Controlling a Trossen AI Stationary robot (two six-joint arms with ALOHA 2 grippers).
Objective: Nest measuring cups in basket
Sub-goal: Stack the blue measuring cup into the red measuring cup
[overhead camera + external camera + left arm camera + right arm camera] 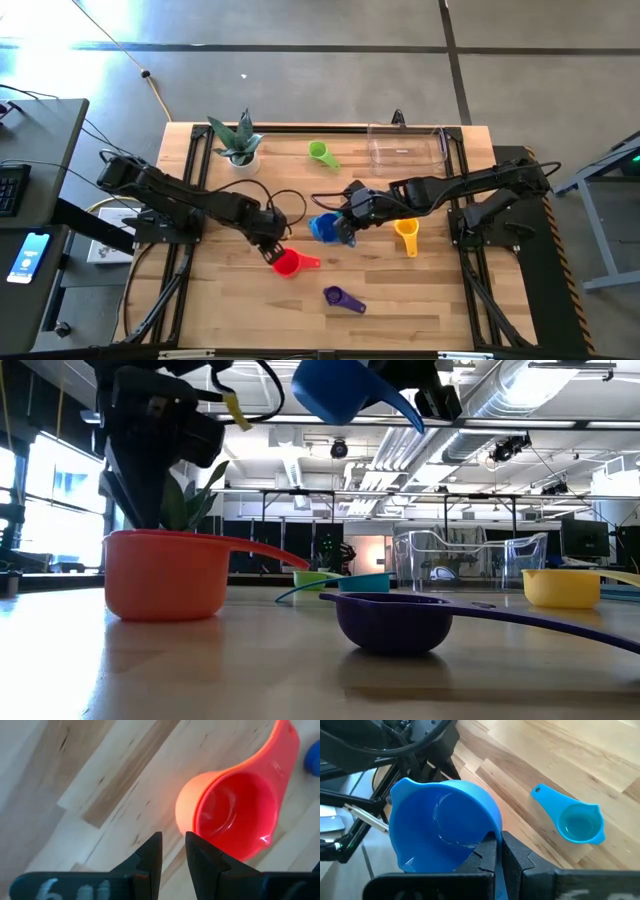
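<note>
Blue cup [440, 827] is hanging mid-table, clamped in our right gripper [499, 851]; we are judging transport well short of the far-right basket [405, 148]. Left gripper [173, 851], slightly parted, empty, is hovering beside the red cup [235, 812].

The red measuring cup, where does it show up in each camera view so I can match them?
High view: red measuring cup lies below centre, at the left gripper.
Low view: large at the left, handle pointing right.
Left wrist view: just ahead of the fingers, which are not holding it.
Right wrist view: not in it.
Shared landmark: the blue cup, held off the table by the right gripper, shows in all views but the left wrist's.
</note>
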